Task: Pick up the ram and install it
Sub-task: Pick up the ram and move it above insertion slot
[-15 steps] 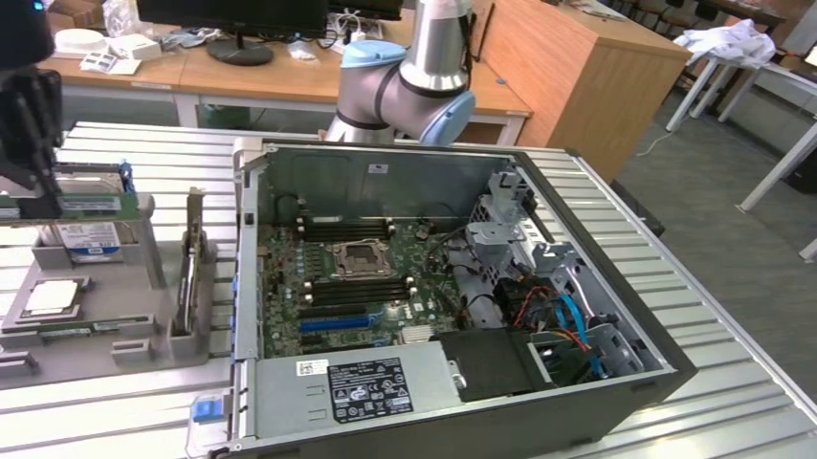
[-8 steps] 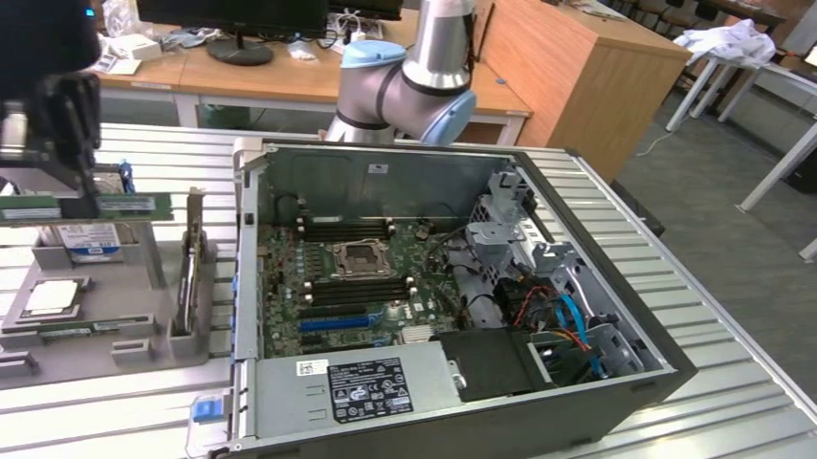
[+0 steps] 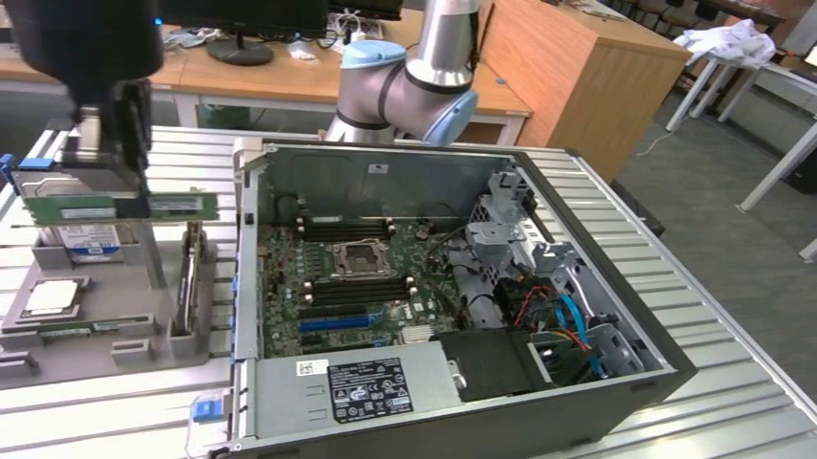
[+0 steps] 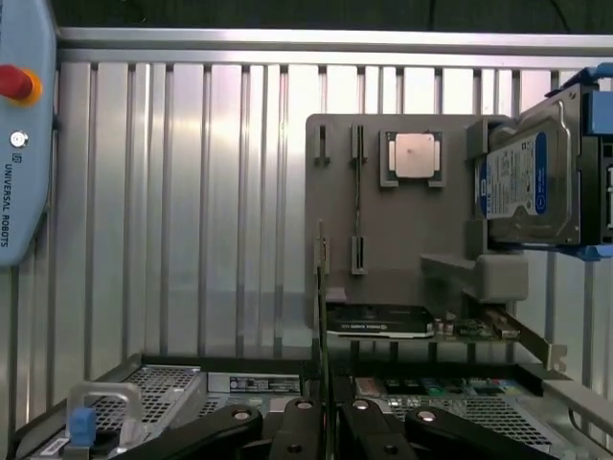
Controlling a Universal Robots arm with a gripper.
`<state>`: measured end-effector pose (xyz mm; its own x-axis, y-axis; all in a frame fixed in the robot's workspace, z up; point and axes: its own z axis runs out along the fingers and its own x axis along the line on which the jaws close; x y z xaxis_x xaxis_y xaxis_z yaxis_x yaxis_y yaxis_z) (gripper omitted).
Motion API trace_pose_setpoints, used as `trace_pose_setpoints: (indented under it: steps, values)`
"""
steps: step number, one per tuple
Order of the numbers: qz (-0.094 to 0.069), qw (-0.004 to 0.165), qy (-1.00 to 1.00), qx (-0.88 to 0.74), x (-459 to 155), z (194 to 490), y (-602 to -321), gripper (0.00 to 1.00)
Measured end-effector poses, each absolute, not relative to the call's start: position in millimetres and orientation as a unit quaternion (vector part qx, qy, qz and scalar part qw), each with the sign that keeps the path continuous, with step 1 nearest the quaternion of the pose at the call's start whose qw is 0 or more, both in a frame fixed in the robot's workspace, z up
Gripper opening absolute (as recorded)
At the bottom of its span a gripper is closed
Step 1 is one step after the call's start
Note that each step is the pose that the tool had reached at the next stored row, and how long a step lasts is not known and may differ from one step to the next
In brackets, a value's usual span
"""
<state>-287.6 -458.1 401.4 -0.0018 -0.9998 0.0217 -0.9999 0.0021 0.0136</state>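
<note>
A: Where is your ram (image 3: 121,207) right now?

B: Your hand (image 3: 113,188) is clamped on it. You hold it level in the air above the grey holder (image 3: 141,337), at the exterior view's left of the open computer case (image 3: 613,406) on the tabletop (image 3: 721,378).

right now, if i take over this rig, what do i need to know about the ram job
Gripper: shut on the ram, gripping it near its middle, stick level.
Ram: in the air above the grey parts holder, on the exterior view's left of the open pc case.
Done: ram picked up.
Left: installing it; it is not over the motherboard slots.
</note>
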Motion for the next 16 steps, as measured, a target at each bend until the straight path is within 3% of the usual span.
trace_pose_setpoints:
  steps: [16]
  values:
    - [0.003, 0.013, -0.708, 0.706, -215, 401, -458, 0.14]
